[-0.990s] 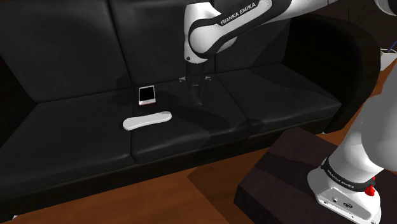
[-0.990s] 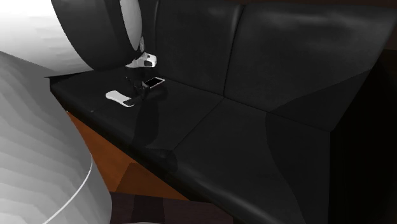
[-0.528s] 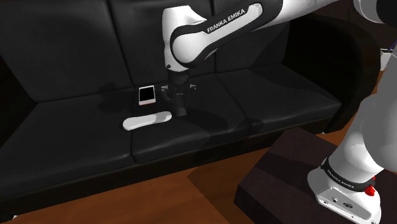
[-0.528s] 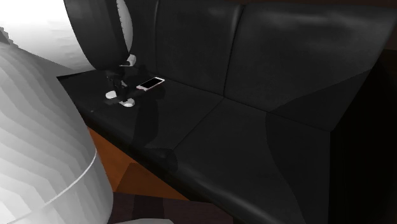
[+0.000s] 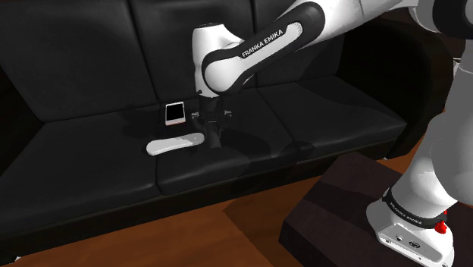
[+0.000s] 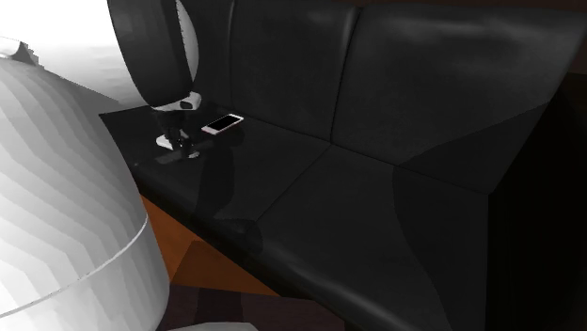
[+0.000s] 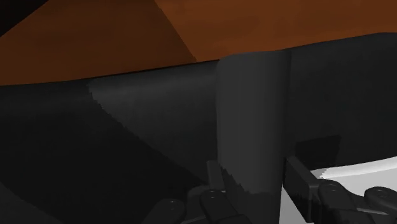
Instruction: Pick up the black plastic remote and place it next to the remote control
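Note:
In the wrist view a dark grey, slab-shaped remote (image 7: 251,114) stands upright between my two black fingers, and my gripper (image 7: 254,181) is shut on it. Just beside the fingers lies a white elongated remote control (image 7: 359,170). In the shoulder view my gripper (image 5: 214,139) hangs low over the black sofa seat, at the right end of the white remote control (image 5: 176,143). The second exterior view has the gripper (image 6: 179,150) partly covering that white remote control (image 6: 166,141).
A small white phone-like device with a black face (image 5: 175,113) (image 6: 224,123) lies behind the white remote. The black sofa (image 5: 326,114) has upright back cushions. Brown wooden floor (image 5: 242,235) lies in front, with the dark stand (image 5: 341,197) at lower right.
The arm has swung toward the shoulder view's left and come down, carrying the gripper from the seat's middle rear to the right end of the white remote control.

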Motion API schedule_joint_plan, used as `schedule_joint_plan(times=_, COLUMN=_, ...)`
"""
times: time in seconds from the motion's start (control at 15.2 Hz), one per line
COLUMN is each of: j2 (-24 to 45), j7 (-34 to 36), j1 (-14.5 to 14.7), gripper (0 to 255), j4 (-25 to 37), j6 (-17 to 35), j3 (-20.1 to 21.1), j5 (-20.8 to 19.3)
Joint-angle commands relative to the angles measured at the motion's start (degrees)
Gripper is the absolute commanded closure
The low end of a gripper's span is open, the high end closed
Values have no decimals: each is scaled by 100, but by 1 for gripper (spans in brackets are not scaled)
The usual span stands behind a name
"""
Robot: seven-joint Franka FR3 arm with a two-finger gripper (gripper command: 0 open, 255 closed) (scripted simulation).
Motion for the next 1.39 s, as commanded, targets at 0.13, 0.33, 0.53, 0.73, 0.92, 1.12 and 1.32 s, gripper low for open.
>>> schedule_joint_plan(times=0.13, j2=135, j7=6, j1=14, gripper=255, j4=-137, j6=276, j3=-2, j5=-17)
schedule_joint_plan(times=0.33, j2=252, j7=4, j1=21, gripper=255, j4=-220, j6=474, j3=-8, j5=-30)
schedule_joint_plan(times=0.53, j2=311, j7=3, j1=24, gripper=255, j4=-256, j6=570, j3=-11, j5=-37)
schedule_joint_plan(times=0.73, j2=312, j7=3, j1=24, gripper=255, j4=-256, j6=570, j3=-10, j5=-38)
schedule_joint_plan(times=0.92, j2=312, j7=3, j1=23, gripper=255, j4=-256, j6=570, j3=-10, j5=-38)
schedule_joint_plan(times=1.12, j2=312, j7=2, j1=23, gripper=0, j4=-256, j6=570, j3=-10, j5=-38)
schedule_joint_plan(times=1.32, j2=312, j7=3, j1=23, gripper=0, j4=-256, j6=570, j3=-10, j5=-38)
